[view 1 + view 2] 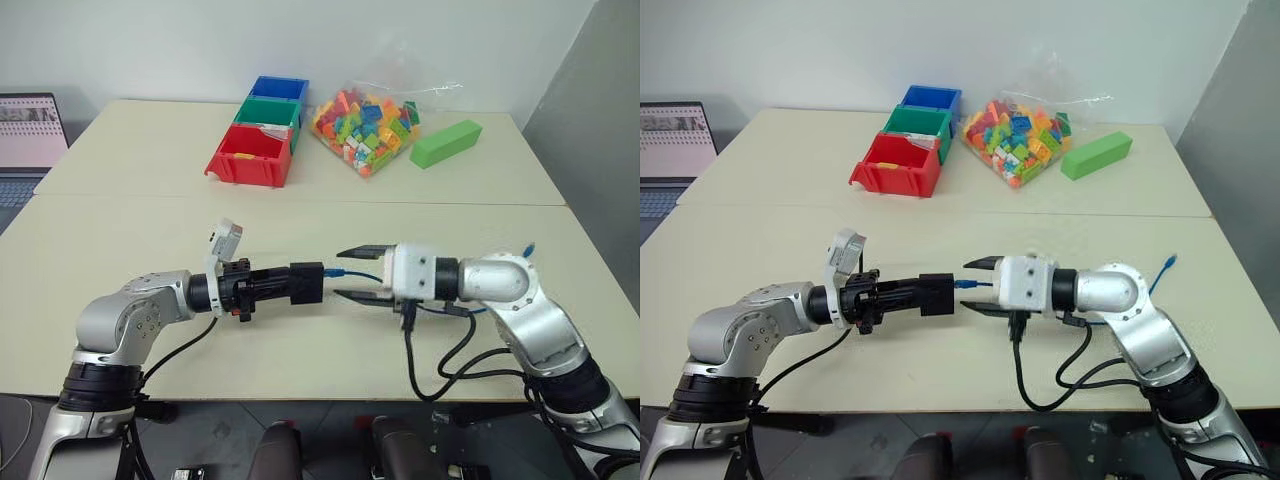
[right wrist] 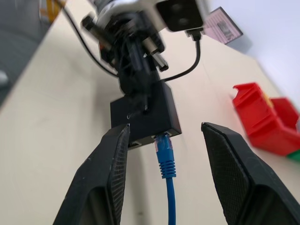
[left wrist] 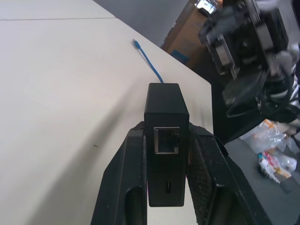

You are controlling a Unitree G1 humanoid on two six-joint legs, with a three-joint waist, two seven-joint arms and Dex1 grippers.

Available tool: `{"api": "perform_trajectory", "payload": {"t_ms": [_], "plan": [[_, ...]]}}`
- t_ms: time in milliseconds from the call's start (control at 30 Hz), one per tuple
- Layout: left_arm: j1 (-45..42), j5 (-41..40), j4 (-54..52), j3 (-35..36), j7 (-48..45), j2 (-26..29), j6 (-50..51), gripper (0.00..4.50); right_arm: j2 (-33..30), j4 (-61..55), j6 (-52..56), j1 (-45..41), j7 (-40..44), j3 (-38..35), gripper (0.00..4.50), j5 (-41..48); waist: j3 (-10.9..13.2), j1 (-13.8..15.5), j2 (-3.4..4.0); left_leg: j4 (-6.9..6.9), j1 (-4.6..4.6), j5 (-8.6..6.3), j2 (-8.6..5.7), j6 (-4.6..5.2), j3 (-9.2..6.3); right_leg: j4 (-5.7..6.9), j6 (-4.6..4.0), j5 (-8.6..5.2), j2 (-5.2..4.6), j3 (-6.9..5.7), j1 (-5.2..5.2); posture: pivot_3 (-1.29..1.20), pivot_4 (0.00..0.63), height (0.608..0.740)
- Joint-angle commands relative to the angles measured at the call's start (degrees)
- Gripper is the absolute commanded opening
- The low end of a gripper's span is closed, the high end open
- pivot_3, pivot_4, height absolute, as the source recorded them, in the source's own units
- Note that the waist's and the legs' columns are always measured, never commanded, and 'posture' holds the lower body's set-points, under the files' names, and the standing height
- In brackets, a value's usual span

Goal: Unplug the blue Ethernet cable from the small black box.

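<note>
- The small black box [image 1: 306, 282] is up in the air over the front part of the table [image 1: 120, 250], near the middle of the head view.
- The left gripper [image 3: 168, 164] holds the box tight, with one black finger [image 3: 124, 183] on each side of it.
- The box is longer from front to back than from side to side. In the head view one end points to 9 o'clock, into the left gripper, and the other end points to 3 o'clock.
- The blue Ethernet cable [image 2: 165, 161] has its plug in the box's 3 o'clock end. It still looks plugged in.
- From the plug the cable runs toward 3 o'clock, passes behind the right arm, and its far end [image 1: 529, 248] pokes up near the table's right edge.
- The right gripper [image 1: 362, 273] points to 9 o'clock at the box. Its two fingers are spread wide, one on each side of the cable, and they do not touch it.
- The box's other end has an open port [image 3: 166, 139] facing the left wrist camera.
- Far back on the table, at about 12 o'clock, are red, green and blue bins [image 1: 250, 155], a bag of colored bricks [image 1: 365, 125], and a green block [image 1: 446, 143].
</note>
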Motion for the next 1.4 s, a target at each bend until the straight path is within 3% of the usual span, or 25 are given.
{"api": "perform_trajectory", "payload": {"t_ms": [33, 300, 733, 1300, 1400], "plan": [[-0.8, 1.6, -0.9, -0.8, -5.8, 1.9, -4.7, 0.78, 1.8, 0.6, 14.2, -1.5, -0.5, -4.6, 2.58, 11.7, 0.0, 0.0, 0.00, 0.00, 0.00, 0.00, -0.01, 0.00, 0.01, 0.00, 0.00, 0.00, 0.00, 0.00, 0.00, 0.00, 0.150, 0.740], [-2.2, 2.2, -1.5, -0.6, -8.1, 2.7, -5.3, 0.78, 4.4, 5.3, 22.2, -2.7, -0.2, -4.6, 2.58, 18.4, 0.0, -0.1, 0.04, -0.01, -0.03, -0.01, -0.01, 0.02, 0.03, -0.04, 0.11, -0.09, 0.02, -0.03, -0.02, 0.00, 0.150, 0.740], [-2.1, 1.8, -3.6, 0.0, -7.1, 2.8, -4.2, 0.78, 7.9, 10.3, 22.2, -5.2, 0.2, -2.4, 2.58, 19.1, 0.0, -0.2, 0.05, -0.02, -0.03, -0.01, 0.00, 0.02, 0.03, -0.04, 0.23, -0.16, 0.04, -0.07, -0.04, 0.00, 0.150, 0.740], [-1.7, 1.7, -4.4, 0.4, -6.3, 2.9, -4.0, 0.78, 6.3, 12.7, 22.9, -6.8, 3.2, -2.8, 2.58, 19.8, 0.0, -0.4, 0.05, -0.02, -0.04, -0.01, 0.00, 0.02, 0.02, -0.05, 0.23, -0.16, 0.04, -0.08, -0.04, 0.00, 0.150, 0.740], [-1.4, 1.7, -4.7, 0.5, -6.3, 3.0, -4.0, 0.78, 6.2, 13.0, 22.7, -7.1, 3.3, -2.7, 2.04, 19.8, 0.0, -0.4, 0.05, -0.02, -0.05, -0.01, 0.00, 0.02, 0.02, -0.05, 0.24, -0.16, 0.04, -0.08, -0.04, 0.00, 0.150, 0.740]]}}
